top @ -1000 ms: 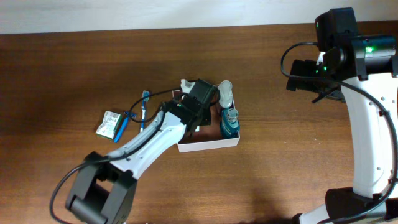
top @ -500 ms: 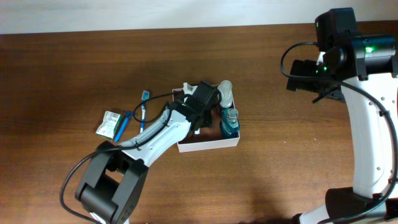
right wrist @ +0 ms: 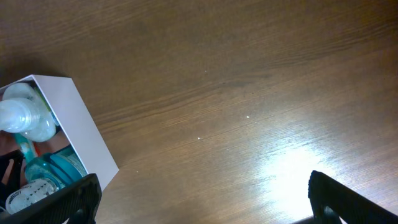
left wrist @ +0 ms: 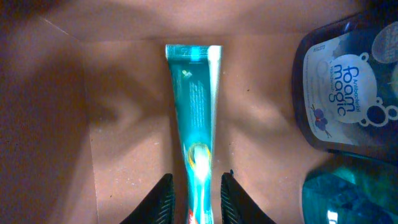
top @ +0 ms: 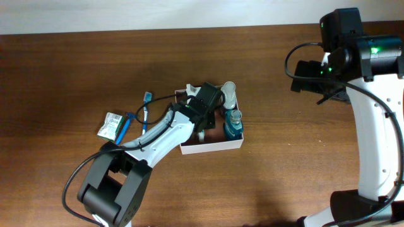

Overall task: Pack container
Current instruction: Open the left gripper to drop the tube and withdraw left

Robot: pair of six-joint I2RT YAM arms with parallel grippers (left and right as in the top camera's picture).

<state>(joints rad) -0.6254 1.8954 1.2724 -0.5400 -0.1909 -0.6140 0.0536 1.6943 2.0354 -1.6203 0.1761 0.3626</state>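
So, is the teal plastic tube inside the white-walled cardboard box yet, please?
Inside: the teal plastic tube lies flat on the reddish-brown floor of the cardboard box, between the left fingers, beside a dark blue bottle.

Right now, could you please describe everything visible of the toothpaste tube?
The toothpaste tube is a slim, glossy teal plastic tube with fine print, lying flat on the reddish-brown floor of the container. Its crimped end points away from the camera. The jaws of the left gripper flank its near end with slim gaps.
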